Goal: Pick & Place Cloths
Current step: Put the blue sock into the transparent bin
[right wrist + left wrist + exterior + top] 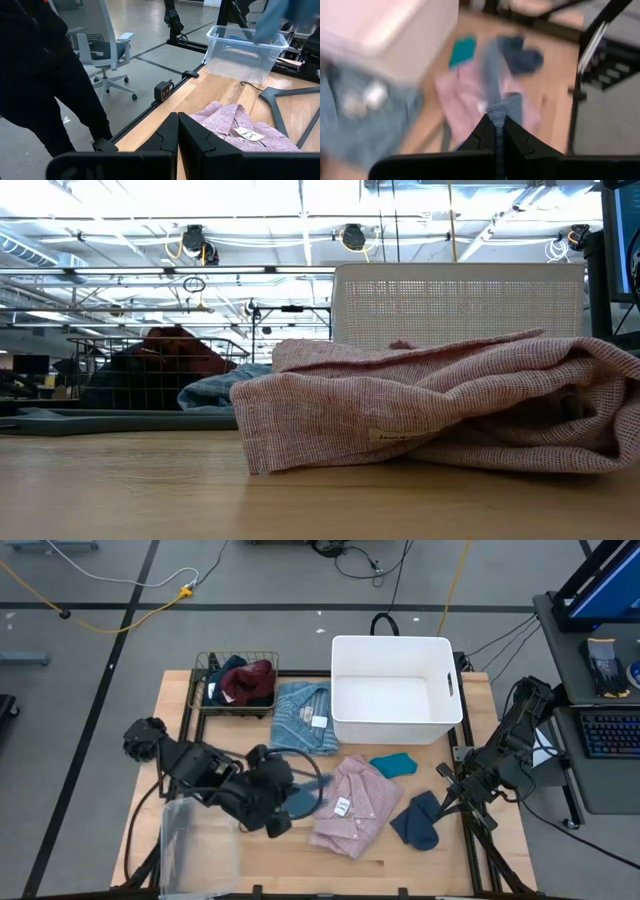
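Left gripper [496,131] is clamped on a slate-blue cloth [495,85] that hangs from its fingertips above the near-left of the table [270,870], just left of the pink shirt [352,805], held clear of the wood presumably so it can be carried to a bin. Right gripper [178,131] has its fingers together on nothing and waits at the table's right edge. Still lying loose: striped shirt [300,718] beside the white bin [395,690], teal piece [393,764], navy piece [418,820], and maroon cloth [250,680] in the wire basket [205,664].

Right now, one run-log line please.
left gripper: shut on slate-blue cloth | right gripper: shut, empty, table's right edge | pink shirt: on table
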Motion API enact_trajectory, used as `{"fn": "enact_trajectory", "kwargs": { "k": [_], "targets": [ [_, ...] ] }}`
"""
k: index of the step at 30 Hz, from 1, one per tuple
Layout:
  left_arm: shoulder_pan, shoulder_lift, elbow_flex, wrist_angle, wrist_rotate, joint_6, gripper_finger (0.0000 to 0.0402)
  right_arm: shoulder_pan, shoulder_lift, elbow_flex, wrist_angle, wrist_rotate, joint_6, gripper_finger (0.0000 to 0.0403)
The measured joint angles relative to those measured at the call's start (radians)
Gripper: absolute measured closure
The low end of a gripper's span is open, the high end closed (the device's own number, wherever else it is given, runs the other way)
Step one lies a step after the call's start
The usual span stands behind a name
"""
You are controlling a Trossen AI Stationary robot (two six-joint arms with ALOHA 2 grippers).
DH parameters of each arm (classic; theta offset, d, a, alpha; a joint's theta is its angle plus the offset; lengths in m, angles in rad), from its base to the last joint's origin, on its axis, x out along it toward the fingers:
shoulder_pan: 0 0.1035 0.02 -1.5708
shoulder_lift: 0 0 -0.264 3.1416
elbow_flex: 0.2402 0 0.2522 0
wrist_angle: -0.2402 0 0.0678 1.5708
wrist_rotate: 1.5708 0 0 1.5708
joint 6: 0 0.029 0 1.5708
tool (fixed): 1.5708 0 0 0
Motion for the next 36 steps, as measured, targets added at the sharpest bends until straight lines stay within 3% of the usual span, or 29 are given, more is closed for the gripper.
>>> {"fn": "enact_trajectory", "kwargs": {
  "k": [5,7,18,30,36],
  "targets": [
    [0.001,0.0,0.0,-0.238,0.198,-0.249,0.04,0.0,0.0,0.0,0.0,0.0,0.0,0.0403],
    [-0.011,-0.001,-0.001,-0.233,0.256,-0.283,0.04,0.0,0.0,0.0,0.0,0.0,0.0,0.0403],
    [-0.137,-0.065,0.006,-0.234,0.272,-0.493,0.0401,0.0,0.0,0.0,0.0,0.0,0.0,0.0403],
    [-0.2,-0.093,0.0,-0.233,0.478,-0.586,0.0401,0.0,0.0,0.0,-0.001,0.0,0.0,0.0403],
    [-0.23,-0.094,-0.096,-0.233,0.629,-0.705,0.0401,0.0,0.0,0.0,-0.001,0.0,0.0,0.0403]
  ]
}}
